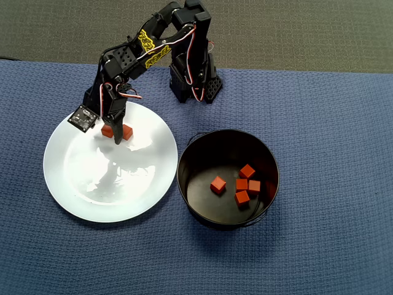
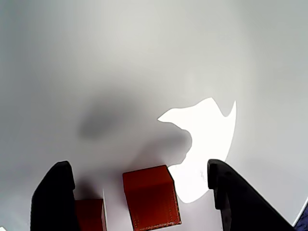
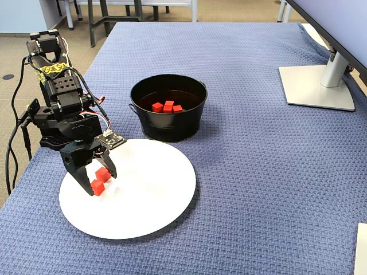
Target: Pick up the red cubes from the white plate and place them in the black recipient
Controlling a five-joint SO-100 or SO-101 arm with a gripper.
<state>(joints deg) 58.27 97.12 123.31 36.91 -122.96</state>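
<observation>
Two red cubes lie on the far edge of the white plate (image 1: 92,184), one (image 1: 127,132) to the right of the other (image 1: 107,131). My gripper (image 1: 116,138) is open and low over them. In the wrist view, one cube (image 2: 151,197) sits between the open fingers of the gripper (image 2: 138,168), and the other cube (image 2: 91,214) is partly hidden behind the left finger (image 2: 55,192). The fixed view shows the gripper (image 3: 100,182) straddling a cube (image 3: 103,173) on the plate (image 3: 149,200). The black pot (image 1: 184,178) to the right holds several red cubes (image 1: 245,183).
A blue woven cloth (image 1: 331,123) covers the table. The arm's base (image 1: 193,80) stands behind the plate and the pot. In the fixed view a monitor stand (image 3: 315,86) sits at the far right, and the pot (image 3: 168,123) stands just beyond the plate.
</observation>
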